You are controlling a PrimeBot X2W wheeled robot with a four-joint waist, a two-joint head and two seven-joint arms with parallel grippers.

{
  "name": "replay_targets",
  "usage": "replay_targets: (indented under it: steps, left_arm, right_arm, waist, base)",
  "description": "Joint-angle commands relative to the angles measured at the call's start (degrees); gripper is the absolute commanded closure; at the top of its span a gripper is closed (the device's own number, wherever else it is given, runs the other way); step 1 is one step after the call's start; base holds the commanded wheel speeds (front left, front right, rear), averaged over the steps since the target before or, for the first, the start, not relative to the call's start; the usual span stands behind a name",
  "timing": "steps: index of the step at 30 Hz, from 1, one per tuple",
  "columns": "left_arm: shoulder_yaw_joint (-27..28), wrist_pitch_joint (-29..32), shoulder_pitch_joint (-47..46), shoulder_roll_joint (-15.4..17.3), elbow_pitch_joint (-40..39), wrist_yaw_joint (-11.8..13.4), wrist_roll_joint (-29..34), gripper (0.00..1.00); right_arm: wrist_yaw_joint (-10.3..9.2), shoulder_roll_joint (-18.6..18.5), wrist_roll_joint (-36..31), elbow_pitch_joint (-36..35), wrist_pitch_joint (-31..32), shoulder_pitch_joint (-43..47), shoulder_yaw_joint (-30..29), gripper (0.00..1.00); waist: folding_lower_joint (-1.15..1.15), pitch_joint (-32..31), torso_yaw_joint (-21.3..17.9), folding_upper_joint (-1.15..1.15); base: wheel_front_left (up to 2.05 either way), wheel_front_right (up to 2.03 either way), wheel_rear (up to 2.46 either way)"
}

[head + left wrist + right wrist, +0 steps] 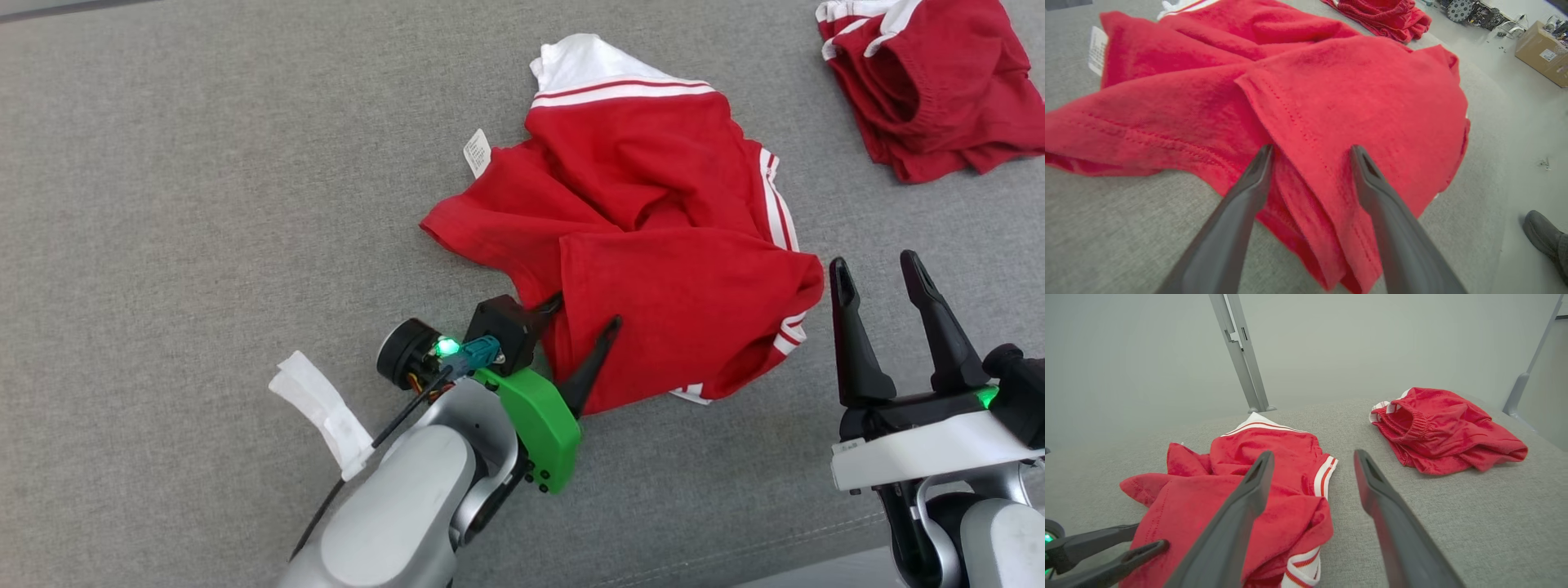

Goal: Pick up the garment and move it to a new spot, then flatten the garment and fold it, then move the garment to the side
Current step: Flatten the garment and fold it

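Observation:
The garment (pixel 653 212) is a red shirt with white striped trim, lying crumpled in the middle of the grey cloth surface (pixel 204 204). My left gripper (pixel 588 310) is at its near-left hem, open. In the left wrist view the two fingers straddle a folded edge of the garment (pixel 1351 90), with cloth lying between the tips of the left gripper (pixel 1312 148). My right gripper (pixel 874 261) stands open to the right of the shirt, apart from it, with nothing between its fingers. The right wrist view looks between the tips of the right gripper (pixel 1313 454) over the garment (pixel 1229 453) and shows the left gripper (pixel 1150 535) at lower left.
A second red garment (pixel 931 82) lies bunched at the far right. A white strip of tape (pixel 322 408) sits left of my left arm. Beyond the surface's right edge are the floor, a cardboard box (pixel 1541 53) and a person's shoe (pixel 1545 237).

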Motion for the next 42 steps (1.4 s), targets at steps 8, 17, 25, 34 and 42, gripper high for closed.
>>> replay_targets:
  steps: [8, 17, 25, 34, 42]
  left_arm:
    - [1.86, -8.34, -1.81, 4.05, -5.69, 3.31, 3.57, 1.00]
    - [10.61, -4.26, 7.00, 17.67, -23.30, 11.92, 4.29, 1.00]
    - [14.29, -0.54, 18.10, 24.55, -29.59, 16.01, 2.34, 1.00]
    - [13.67, -11.40, 23.12, 14.96, -23.00, 13.24, -5.63, 0.00]
    - [20.46, -18.35, 20.84, 14.74, -24.43, 17.19, -2.34, 0.00]
  right_arm:
    - [0.00, 0.61, 0.00, 0.83, 0.25, 0.21, -2.39, 0.00]
    - [0.00, 0.74, 0.02, 0.47, 1.19, 1.06, -5.32, 0.00]
    - [0.00, 0.56, -0.45, -0.57, 2.78, 0.31, -6.20, 0.00]
    - [0.00, -0.30, -1.61, -3.35, 3.56, 0.35, -6.00, 0.00]
    - [0.00, -0.65, -2.78, -6.42, 5.39, 1.89, -4.27, 0.00]
  waist:
    - [0.00, -0.60, 1.70, 0.00]
    - [0.00, -2.35, 6.39, 0.00]
    - [0.00, -1.92, 8.81, 0.00]
    - [0.00, -3.21, 10.72, 0.00]
    - [0.00, -6.43, 11.29, 0.00]
  base:
    - [0.00, 0.00, 0.00]
    - [0.00, 0.00, 0.00]
    - [0.00, 0.00, 0.00]
    - [0.00, 0.00, 0.00]
    - [0.00, 0.00, 0.00]
